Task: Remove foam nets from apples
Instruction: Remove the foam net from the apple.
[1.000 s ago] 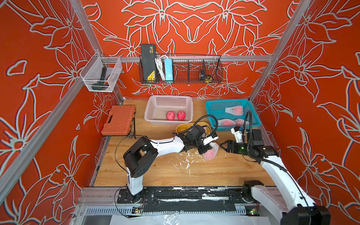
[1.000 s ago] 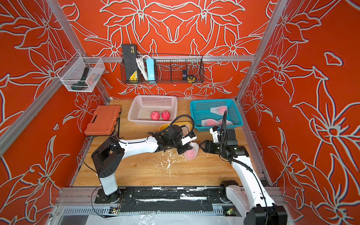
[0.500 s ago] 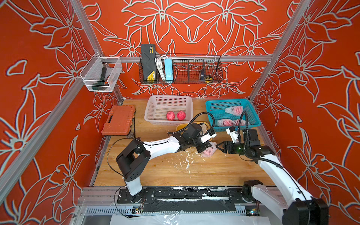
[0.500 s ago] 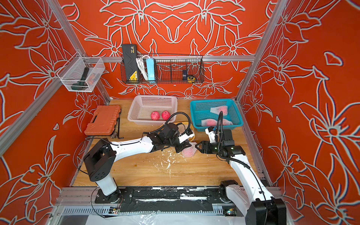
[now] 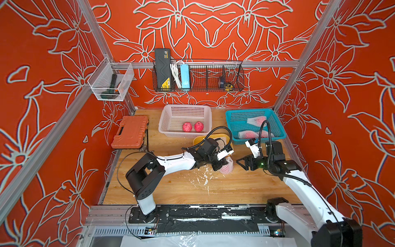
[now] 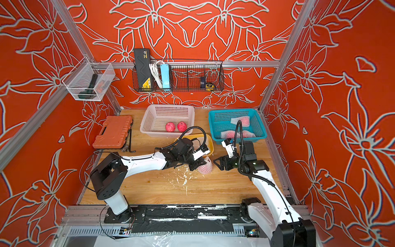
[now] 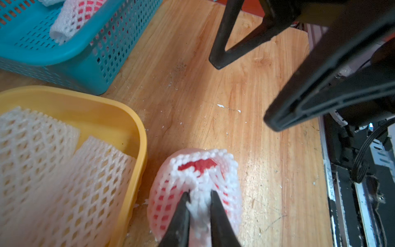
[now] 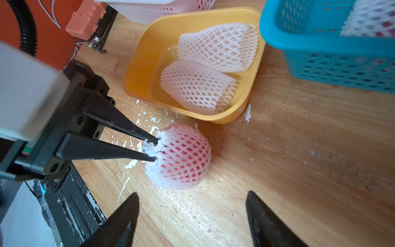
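Left wrist view: left jaws narrow, pinching a gathered bunch of the foam net (image 7: 226,171) at its open end. The net is wrapped on an apple (image 7: 197,166); red skin shows in the mouth and through the diamond holes.

In both top views the left arm (image 5: 177,162) stretches low across the table (image 5: 235,188) from its base, forearm near level, wrist tipped down at the fruit. The right arm (image 5: 299,184) reaches in from the opposite side, its jaws level and aimed at the apple, apart from it.

Right wrist view: right jaws wide, nothing between them. The netted apple lies on the table just beside the yellow tray (image 8: 147,64), between the two arms. Mesh is tight over the round side, frayed where pinched. White flakes (image 8: 131,163) are scattered near. Two empty nets (image 8: 198,89) lie in the tray.
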You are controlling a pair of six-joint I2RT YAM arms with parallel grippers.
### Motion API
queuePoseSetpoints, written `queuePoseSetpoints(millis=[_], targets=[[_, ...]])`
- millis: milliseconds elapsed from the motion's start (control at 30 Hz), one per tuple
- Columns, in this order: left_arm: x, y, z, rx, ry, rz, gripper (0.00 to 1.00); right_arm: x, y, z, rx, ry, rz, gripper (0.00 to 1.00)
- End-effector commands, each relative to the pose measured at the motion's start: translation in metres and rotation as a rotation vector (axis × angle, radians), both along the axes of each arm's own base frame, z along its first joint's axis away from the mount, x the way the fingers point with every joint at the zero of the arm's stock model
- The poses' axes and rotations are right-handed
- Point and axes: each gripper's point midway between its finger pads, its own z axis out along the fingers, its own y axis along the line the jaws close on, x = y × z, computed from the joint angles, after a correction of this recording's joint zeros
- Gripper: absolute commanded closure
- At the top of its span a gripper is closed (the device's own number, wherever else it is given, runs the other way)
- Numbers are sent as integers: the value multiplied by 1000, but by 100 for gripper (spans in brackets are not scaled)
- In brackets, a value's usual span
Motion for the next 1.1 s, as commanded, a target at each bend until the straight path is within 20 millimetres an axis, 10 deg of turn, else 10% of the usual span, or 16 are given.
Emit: queuePoseSetpoints(millis=[0, 867, 1067], targets=[[2, 0, 28, -61, -45, -4, 84, 0, 11, 8, -30, -70, 135, 27], [-3, 10, 44, -126, -58, -25, 88, 3, 52, -9, -27, -157, 409, 56], [-2, 13, 53, -139, -73, -25, 88, 1, 56, -2, -12, -156, 437, 91]])
